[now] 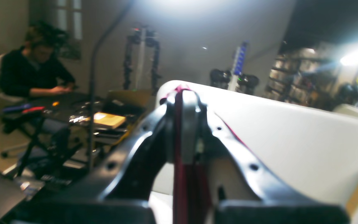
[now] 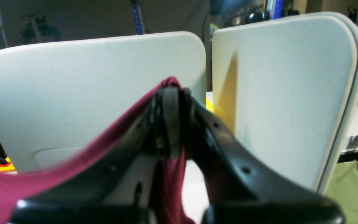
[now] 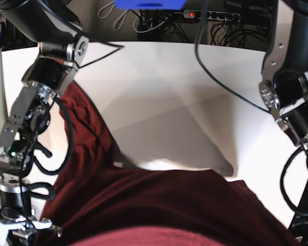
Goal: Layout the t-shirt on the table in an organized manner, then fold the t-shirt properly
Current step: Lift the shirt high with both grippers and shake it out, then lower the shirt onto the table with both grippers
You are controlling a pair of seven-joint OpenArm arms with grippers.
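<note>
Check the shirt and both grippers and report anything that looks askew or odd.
The t-shirt is not laid out: it hangs bunched between the arms, lifted off the table, one strip running up beside the right arm. Both the left gripper and right gripper are shut on its fabric. No damage is visible.

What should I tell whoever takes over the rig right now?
Left gripper: shut on the t-shirt, maroon fabric pinched between its jaws.
Right gripper: shut on the t-shirt too.
The shirt is held up between both arms, its lower part draping low over the table in the base view; whether it touches is unclear.
Done: both grips taken.
Left: spread it flat on the table, then fold.
</note>
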